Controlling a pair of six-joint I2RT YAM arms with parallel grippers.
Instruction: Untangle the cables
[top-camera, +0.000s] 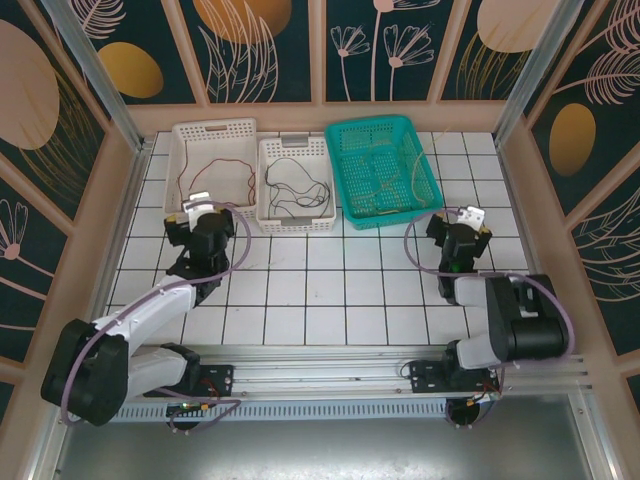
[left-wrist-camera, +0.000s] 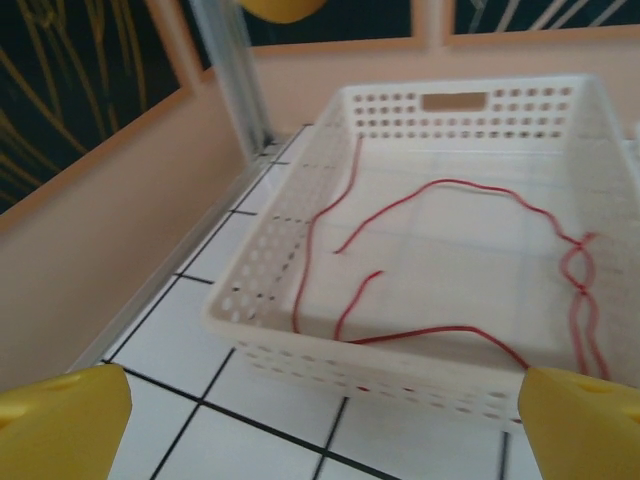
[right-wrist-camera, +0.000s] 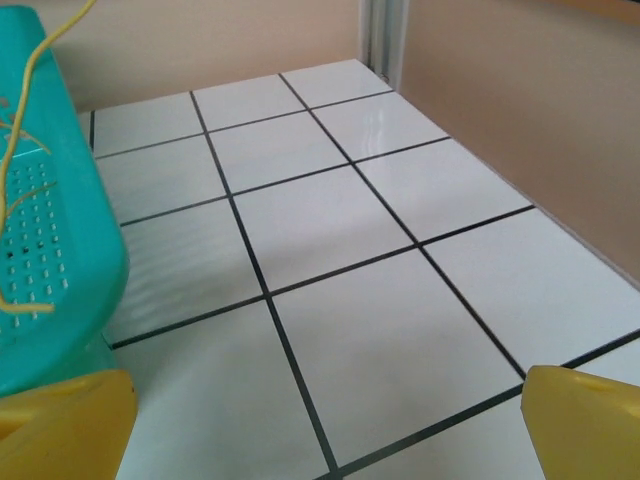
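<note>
Three thin cables lie apart, each in its own basket. The red cable (top-camera: 222, 160) (left-wrist-camera: 450, 185) lies loosely looped in the left white basket (top-camera: 215, 127) (left-wrist-camera: 300, 330). A black cable (top-camera: 295, 180) is coiled in the middle white basket (top-camera: 293, 225). The yellow cable (top-camera: 415, 170) (right-wrist-camera: 20, 150) sits in the teal basket (top-camera: 375, 122) (right-wrist-camera: 60, 260). My left gripper (top-camera: 197, 203) (left-wrist-camera: 325, 430) hangs open just before the left basket's near wall, nothing between its yellow fingertips (left-wrist-camera: 60, 420). My right gripper (top-camera: 470, 218) (right-wrist-camera: 325, 430) is open over bare tiles, right of the teal basket.
The three baskets stand side by side along the back of the white tiled table (top-camera: 320, 290). Peach walls with metal posts (left-wrist-camera: 235, 70) enclose the left, right and back. Bare tiles stretch between the two arms and in front of the baskets.
</note>
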